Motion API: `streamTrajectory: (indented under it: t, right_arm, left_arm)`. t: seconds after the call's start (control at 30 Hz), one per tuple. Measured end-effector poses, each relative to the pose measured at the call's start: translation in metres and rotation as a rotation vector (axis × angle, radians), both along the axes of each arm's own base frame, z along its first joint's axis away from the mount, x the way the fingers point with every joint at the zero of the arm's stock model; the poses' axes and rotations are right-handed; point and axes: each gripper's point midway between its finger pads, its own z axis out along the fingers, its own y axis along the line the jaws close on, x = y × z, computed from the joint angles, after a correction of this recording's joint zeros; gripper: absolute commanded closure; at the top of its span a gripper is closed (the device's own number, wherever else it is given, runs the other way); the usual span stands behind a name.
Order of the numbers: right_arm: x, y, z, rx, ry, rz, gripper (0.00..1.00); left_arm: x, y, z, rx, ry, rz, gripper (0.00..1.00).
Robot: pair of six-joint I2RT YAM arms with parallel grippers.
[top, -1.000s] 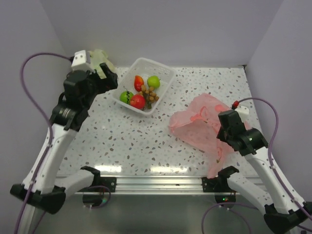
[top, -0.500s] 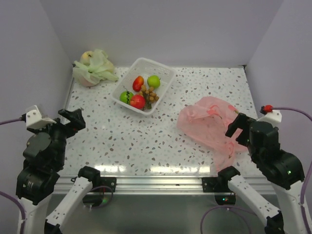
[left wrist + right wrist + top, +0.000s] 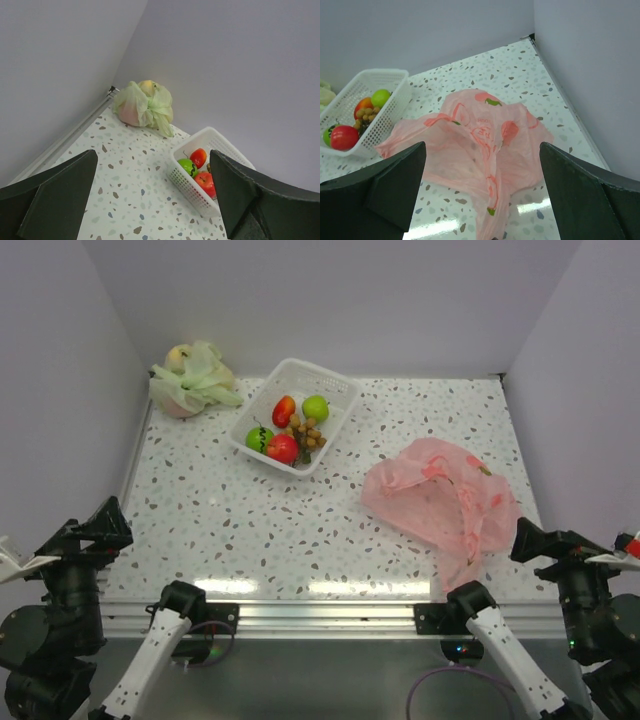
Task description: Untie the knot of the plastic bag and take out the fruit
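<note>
The pink plastic bag (image 3: 440, 502) lies flat and crumpled on the right of the table, and no fruit shows through it (image 3: 485, 140). No knot shows on it. The fruit (image 3: 290, 432) sits in the white basket (image 3: 338, 418): red fruits, green apples and brown berries. It also shows in both wrist views (image 3: 199, 165) (image 3: 350, 125). My left gripper (image 3: 95, 528) hangs open at the near left corner, off the table. My right gripper (image 3: 548, 540) hangs open at the near right, just in front of the bag. Neither holds anything (image 3: 152, 160) (image 3: 482, 150).
A pale green knotted bag (image 3: 190, 378) with fruit inside sits in the back left corner (image 3: 145, 105). Walls close the table at the back and on both sides. A metal rail (image 3: 320, 615) runs along the near edge.
Both arms have drawn back from over the table to the near corners. The right gripper opened and let go of the pink bag, which now lies flat.
</note>
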Motion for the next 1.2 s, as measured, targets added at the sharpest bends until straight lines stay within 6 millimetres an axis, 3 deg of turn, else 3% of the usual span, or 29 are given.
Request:
streamTrajectory:
  t: [0.27,0.73,1.2]
  right_arm:
    - [-0.001,-0.001,-0.008,-0.041,-0.013,0.01,0.01]
    - [-0.006,-0.005,-0.009,-0.044,-0.063,0.004,0.01]
    - [0.001,-0.006,-0.017,-0.056,-0.041,-0.018,0.01]
  left_arm:
    - [-0.011,-0.002,0.003,0.012,-0.105,-0.038,0.0]
    - [0.007,-0.012,-0.027,0.029,-0.083,-0.062,0.0]
    - [0.016,-0.015,-0.036,0.036,-0.057,-0.063,0.0]
